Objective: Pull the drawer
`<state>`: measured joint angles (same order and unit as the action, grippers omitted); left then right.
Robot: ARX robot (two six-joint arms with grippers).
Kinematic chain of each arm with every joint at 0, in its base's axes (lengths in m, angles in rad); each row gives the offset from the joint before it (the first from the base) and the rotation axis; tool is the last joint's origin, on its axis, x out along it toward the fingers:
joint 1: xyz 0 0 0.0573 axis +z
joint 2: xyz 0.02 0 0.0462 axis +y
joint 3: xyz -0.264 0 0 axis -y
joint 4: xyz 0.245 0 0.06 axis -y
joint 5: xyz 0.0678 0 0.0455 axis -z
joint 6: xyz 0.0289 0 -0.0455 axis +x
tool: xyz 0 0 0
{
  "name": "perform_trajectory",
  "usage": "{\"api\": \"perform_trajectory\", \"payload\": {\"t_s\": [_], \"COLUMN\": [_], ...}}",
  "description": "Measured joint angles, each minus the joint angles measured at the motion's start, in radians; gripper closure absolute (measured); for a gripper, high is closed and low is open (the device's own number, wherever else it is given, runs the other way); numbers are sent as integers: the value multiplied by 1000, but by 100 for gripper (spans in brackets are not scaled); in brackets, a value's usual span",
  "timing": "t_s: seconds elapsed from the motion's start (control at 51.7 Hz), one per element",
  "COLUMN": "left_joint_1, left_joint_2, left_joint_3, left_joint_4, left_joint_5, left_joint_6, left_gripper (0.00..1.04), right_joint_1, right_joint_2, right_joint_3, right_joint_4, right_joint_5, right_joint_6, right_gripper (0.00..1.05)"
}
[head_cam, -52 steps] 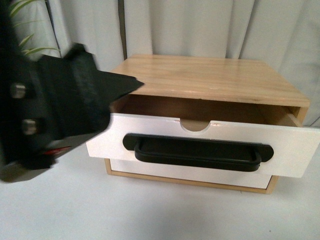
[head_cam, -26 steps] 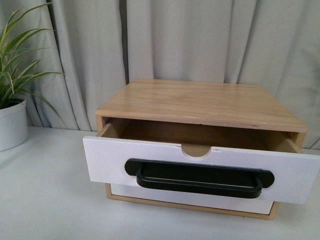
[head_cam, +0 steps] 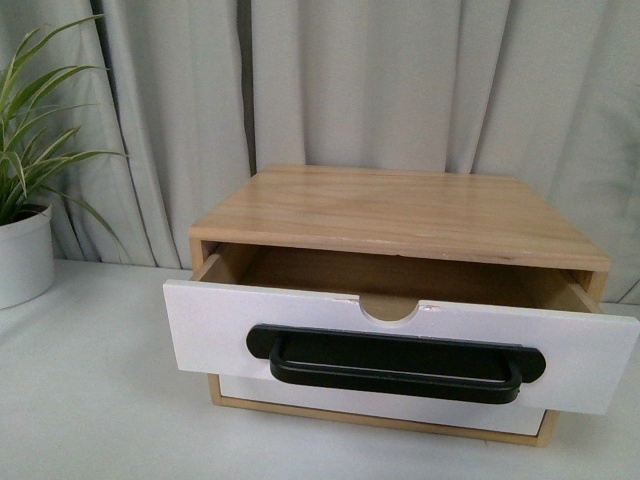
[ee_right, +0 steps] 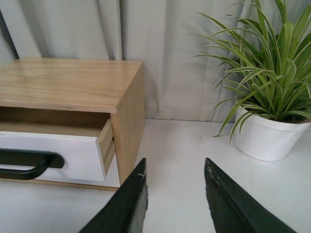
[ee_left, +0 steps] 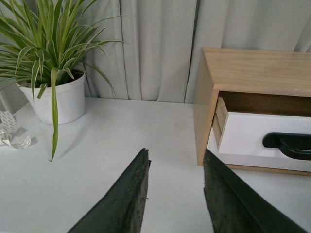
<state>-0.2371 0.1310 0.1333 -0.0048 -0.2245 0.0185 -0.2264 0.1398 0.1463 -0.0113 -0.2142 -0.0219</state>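
Observation:
The drawer (head_cam: 210,325) has a white front, a long black bar handle (head_cam: 395,365) and a half-round notch in its top edge. It stands pulled partway out of a small wooden cabinet (head_cam: 400,212), with its wooden inside showing. Neither arm appears in the front view. In the left wrist view the drawer (ee_left: 243,138) lies off to one side, and my left gripper (ee_left: 176,160) is open over bare table, apart from it. In the right wrist view my right gripper (ee_right: 176,175) is open too, with the drawer (ee_right: 73,153) off to the side.
A plain white lower drawer front (head_cam: 380,405) without a handle sits under the pulled one. A potted plant (head_cam: 25,255) stands left of the cabinet and another plant (ee_right: 267,136) to its right. Grey curtains (head_cam: 400,80) hang behind. A curled paper strip (ee_left: 12,138) lies near the left pot.
One second ago a black arm filled the left of the front view; it has withdrawn out of sight. The view has shifted slightly. The drawer stays pulled out.

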Motion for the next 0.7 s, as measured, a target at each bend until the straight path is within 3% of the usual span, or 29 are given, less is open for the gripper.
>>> {"api": "perform_trajectory", "payload": {"t_s": [0.116,0.155,0.213,0.29,0.696], "left_joint_1": [61,94,175,226,233], "left_joint_2": [-28,-38,-50,-59,-124], "left_joint_3": [-26,-33,-44,-52,-123], "left_joint_4": [0,-3,-6,-6,-1], "left_joint_5": [55,102,200,209,222], "left_joint_6": [-6,-8,-13,-18,-18], "left_gripper": [94,101,101,101,101], "right_joint_1": [71,121,183,218,223], "right_joint_2": [-34,-44,-53,-64,-128], "right_joint_3": [-30,-39,-49,-61,-130], "right_joint_4": [-1,-3,-3,-3,8], "right_joint_5": [70,150,200,200,212], "right_joint_6": [5,5,8,8,9], "right_gripper": [102,103,103,103,103]}}
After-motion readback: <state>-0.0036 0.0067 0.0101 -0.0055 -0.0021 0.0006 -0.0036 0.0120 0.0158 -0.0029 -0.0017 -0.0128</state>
